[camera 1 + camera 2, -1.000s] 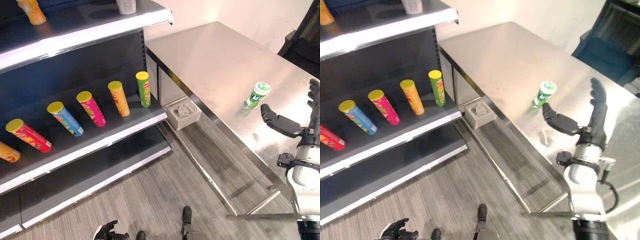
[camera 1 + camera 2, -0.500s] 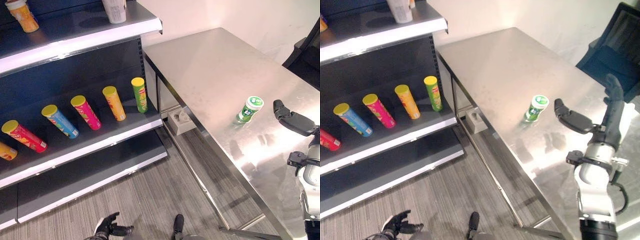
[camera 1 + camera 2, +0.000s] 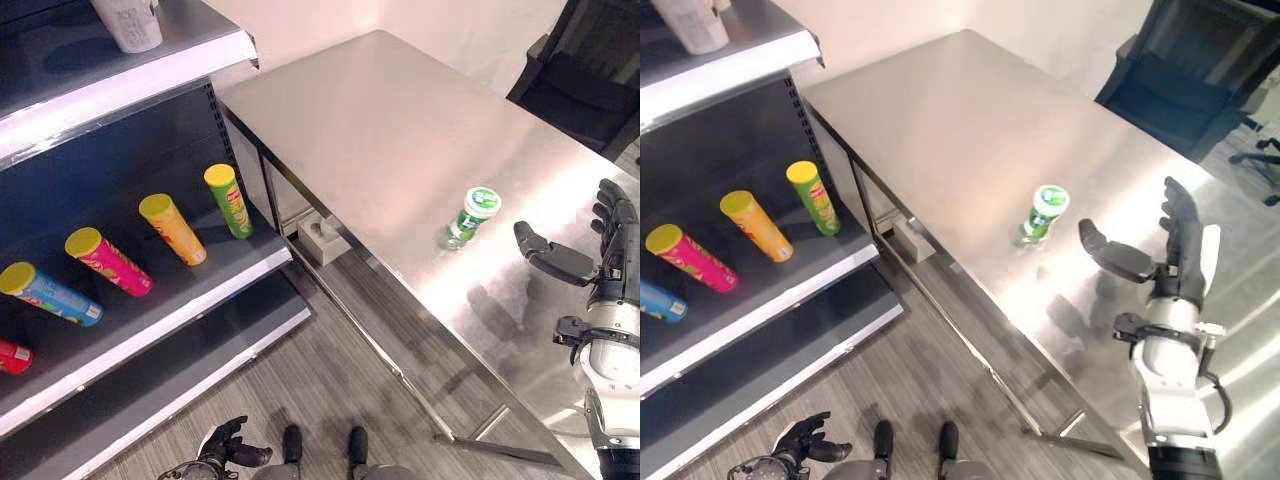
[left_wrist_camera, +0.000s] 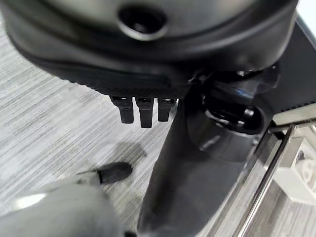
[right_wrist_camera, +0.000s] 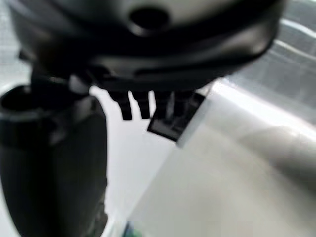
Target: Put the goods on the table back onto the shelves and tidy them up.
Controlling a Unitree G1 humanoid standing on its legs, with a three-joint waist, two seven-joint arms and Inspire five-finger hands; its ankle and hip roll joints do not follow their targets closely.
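Note:
A small green bottle (image 3: 470, 215) with a white cap stands upright on the steel table (image 3: 380, 120), near its front edge. My right hand (image 3: 608, 268) hovers just to the right of the bottle, open, thumb pointing toward it and fingers straight, touching nothing. My left hand (image 3: 226, 446) hangs low over the floor with its fingers relaxed and empty. On the dark shelf unit (image 3: 180, 310) to the left, several crisp tubes stand side by side: green (image 3: 228, 200), orange (image 3: 172, 228), pink (image 3: 108, 262) and blue (image 3: 50, 293).
A white cup (image 3: 128, 22) stands on the top shelf. A white box (image 3: 320, 238) sits on the floor under the table by the shelf unit. A black chair (image 3: 580, 70) stands behind the table's far right.
The camera has shifted, so the whole scene sits differently in view. My right hand stays open just right of the bottle; the bottle has not moved on the table.

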